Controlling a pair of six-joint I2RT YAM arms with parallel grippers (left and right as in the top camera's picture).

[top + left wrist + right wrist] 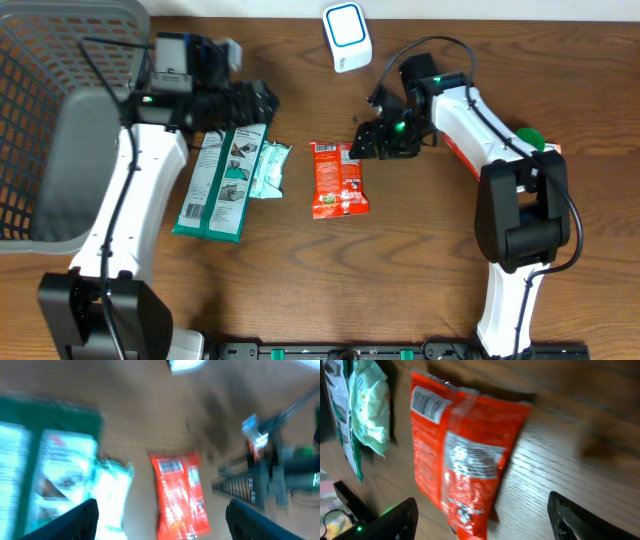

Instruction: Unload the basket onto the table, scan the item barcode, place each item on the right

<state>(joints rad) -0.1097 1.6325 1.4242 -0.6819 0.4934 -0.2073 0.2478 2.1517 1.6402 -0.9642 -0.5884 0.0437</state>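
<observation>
Red snack packet, lying lengthwise toward the robot, is being faced just beside its far right corner by the nearer right gripper, fingers spread, empty.

Taking the red snack packet as centre, we find bare wood open at 6 and 3 o'clock. At 12 the way to the white scanner is free. At 1 the right gripper, jaws parted, crowds the packet's corner. At 9 a narrow strip of table separates it from the pale green packet, which touches the large green packet. At 10 the left gripper hangs wide, and the grey basket walls off the table beyond.
</observation>
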